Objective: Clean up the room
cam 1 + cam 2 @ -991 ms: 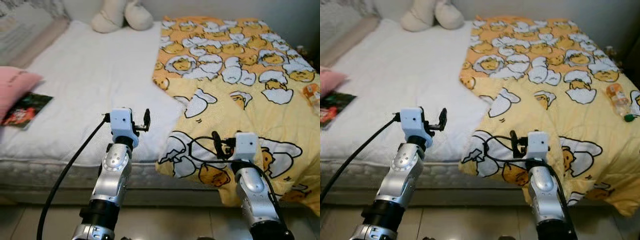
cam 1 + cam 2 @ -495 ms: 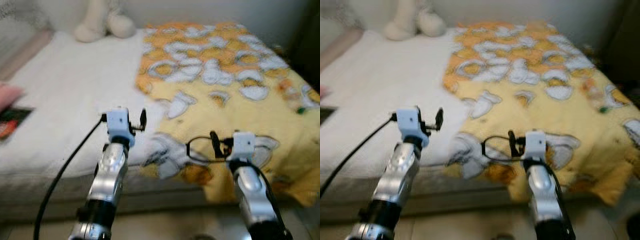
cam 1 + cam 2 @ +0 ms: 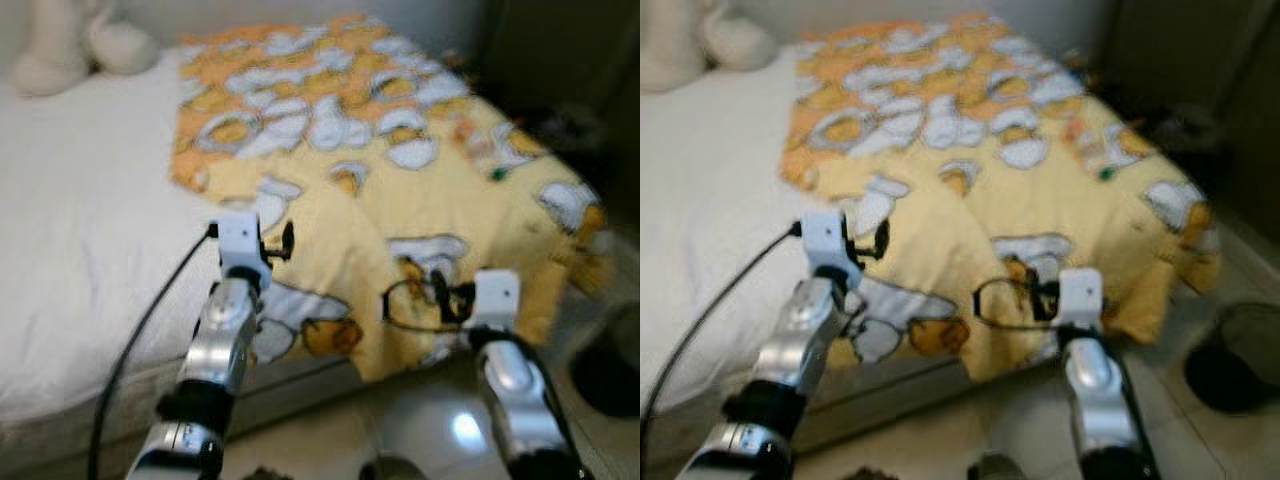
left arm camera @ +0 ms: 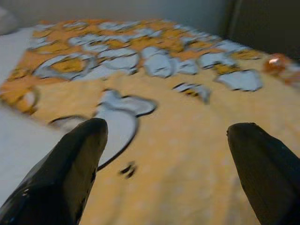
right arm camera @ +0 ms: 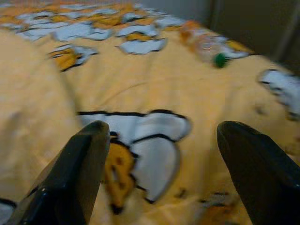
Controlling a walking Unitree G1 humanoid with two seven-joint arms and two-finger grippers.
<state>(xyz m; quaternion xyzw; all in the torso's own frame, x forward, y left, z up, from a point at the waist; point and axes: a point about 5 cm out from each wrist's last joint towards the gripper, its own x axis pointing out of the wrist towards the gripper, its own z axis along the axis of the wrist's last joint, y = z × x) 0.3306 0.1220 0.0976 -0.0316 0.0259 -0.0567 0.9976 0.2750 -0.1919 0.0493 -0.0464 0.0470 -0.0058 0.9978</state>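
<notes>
A yellow blanket (image 3: pixel 370 160) printed with white egg figures covers the right part of a bed with a white sheet (image 3: pixel 80 220). On the blanket near its right edge lies a clear plastic bottle (image 5: pixel 206 47) with a green cap; it is also a blurred orange shape (image 4: pixel 276 63) in the left wrist view. Both arms are raised in front of the bed edge. My left gripper (image 4: pixel 168 136) is open over the blanket with nothing between its fingers. My right gripper (image 5: pixel 161 136) is open too, above the blanket's front corner, short of the bottle.
A cream plush toy (image 3: pixel 70 45) sits at the head of the bed. A dark round bin (image 3: pixel 1230 355) stands on the pale tiled floor to the right of the bed. Dark furniture lines the far right. The eye views are blurred.
The camera has swung to the right: the bed has slid left in view, the pink pillow and magazine have left it, and the bin has come in. Both grippers have shifted a little.
</notes>
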